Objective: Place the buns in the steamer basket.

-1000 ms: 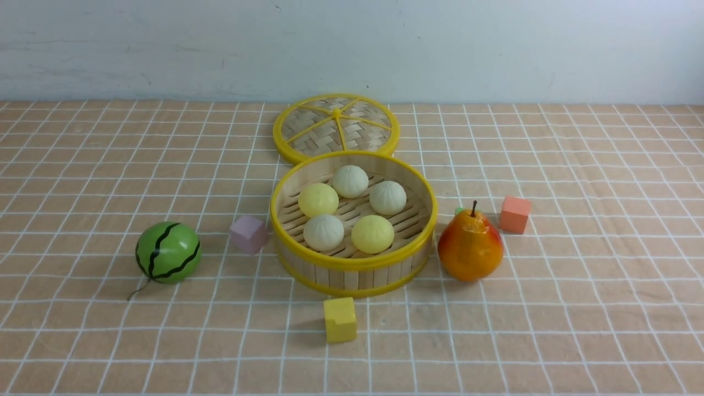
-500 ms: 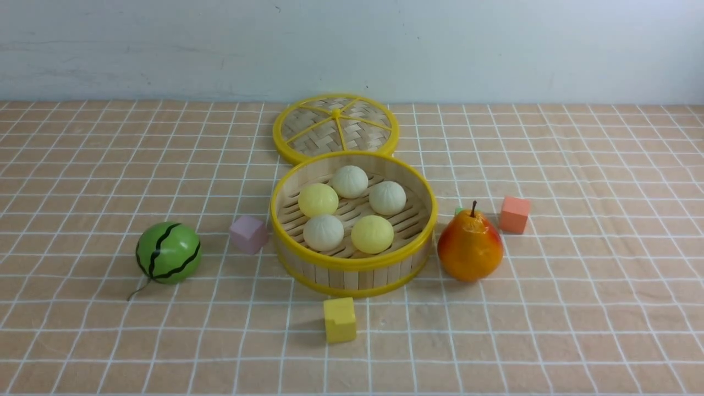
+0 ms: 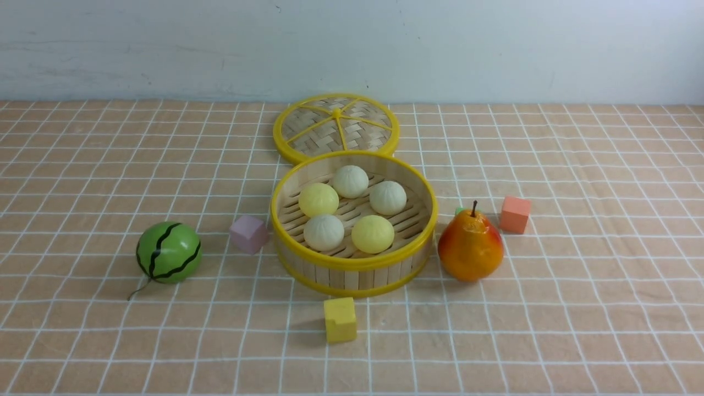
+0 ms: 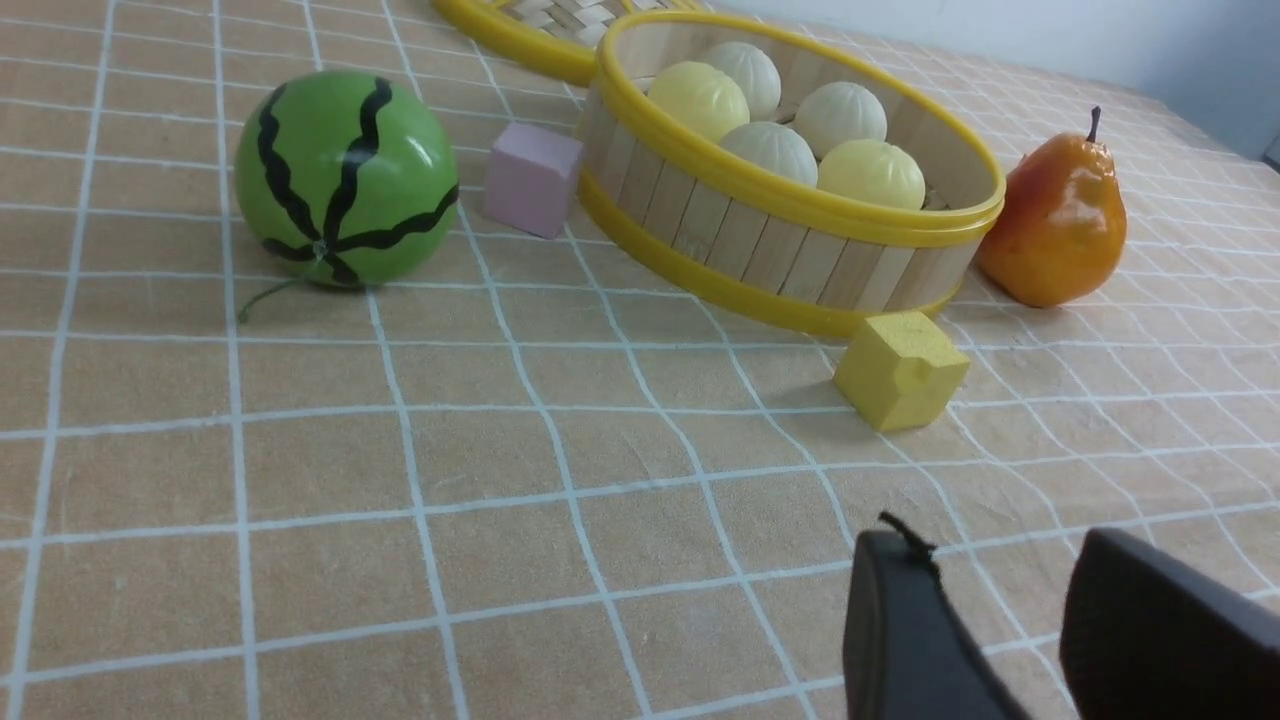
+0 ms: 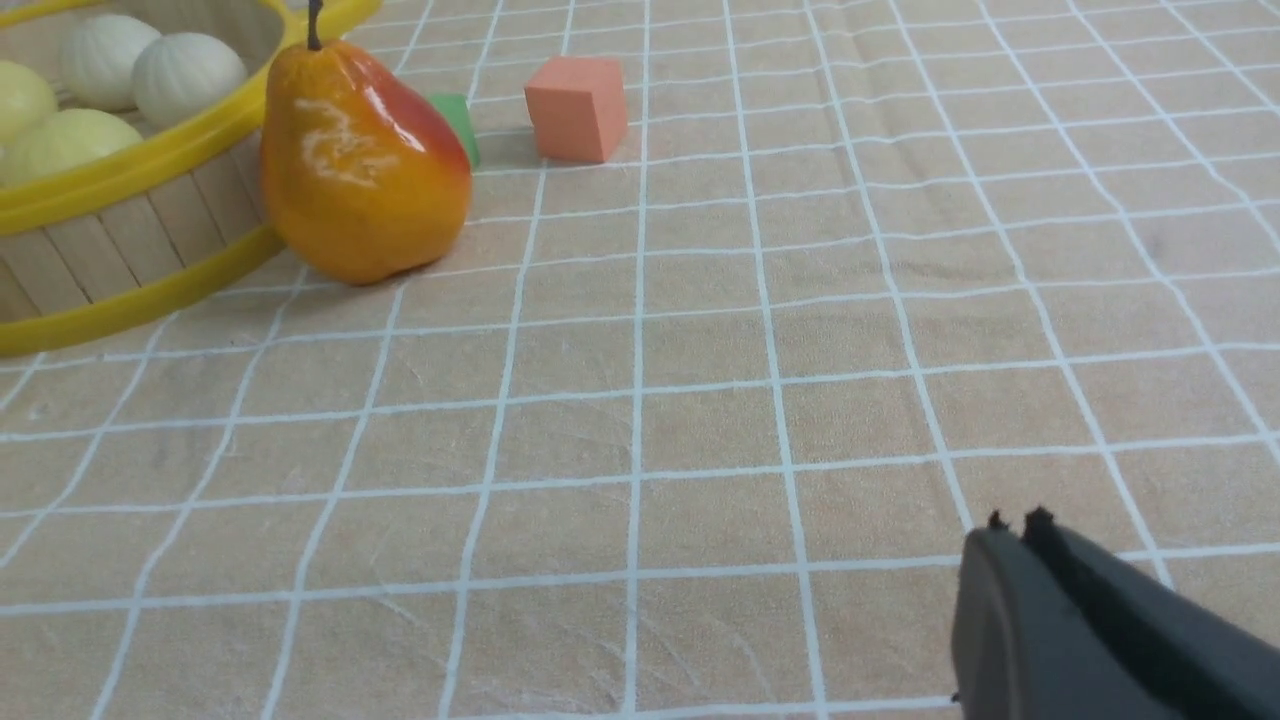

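A desk (image 3: 82, 352) covered in a peach cloth with a white grid. The left pincer (image 4: 1000, 620) hovers low over bare cloth, its two dark fingers standing apart with nothing between them. Well ahead of it and off to its left sits a striped green watermelon ball (image 3: 168, 252), then a pink cube (image 3: 248, 234). A yellow cube (image 3: 340, 319) lies nearest ahead of this pincer. Just past that cube stands the steamer basket (image 3: 352, 272), with all five buns (image 3: 373, 234) resting on its slatted floor, three off-white and two pale yellow. A flat woven lid (image 3: 336, 127) lies behind the basket. The right pincer (image 5: 1020, 545) is closed and empty, over bare cloth. Far ahead to its left a pear (image 3: 470, 246) stands just beside the basket, with a small green cube (image 5: 455, 120) and an orange cube (image 3: 515, 214) beyond.
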`<move>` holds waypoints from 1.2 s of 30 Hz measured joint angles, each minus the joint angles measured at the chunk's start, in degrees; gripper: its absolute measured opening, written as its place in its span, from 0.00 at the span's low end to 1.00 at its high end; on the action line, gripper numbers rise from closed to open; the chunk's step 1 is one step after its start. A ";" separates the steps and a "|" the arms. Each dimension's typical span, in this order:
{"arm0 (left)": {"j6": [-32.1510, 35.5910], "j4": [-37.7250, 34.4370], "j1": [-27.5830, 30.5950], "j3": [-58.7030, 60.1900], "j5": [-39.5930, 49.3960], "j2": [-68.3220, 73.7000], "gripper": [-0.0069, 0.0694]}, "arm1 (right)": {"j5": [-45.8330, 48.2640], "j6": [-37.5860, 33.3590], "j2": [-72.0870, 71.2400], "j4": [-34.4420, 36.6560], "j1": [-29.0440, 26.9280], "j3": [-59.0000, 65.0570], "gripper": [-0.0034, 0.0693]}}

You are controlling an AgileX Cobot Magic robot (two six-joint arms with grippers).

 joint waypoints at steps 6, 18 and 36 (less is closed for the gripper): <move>0.00 0.00 0.00 0.00 0.00 0.00 0.40 | 0.06 0.06 0.00 0.00 0.00 0.00 0.06; 0.00 0.00 0.00 0.00 0.00 0.00 0.40 | 0.06 0.18 0.00 0.00 0.00 -0.04 0.08; -4.21 0.56 15.24 0.00 -6.35 0.00 0.23 | 0.06 0.18 0.00 0.00 0.00 -0.04 0.12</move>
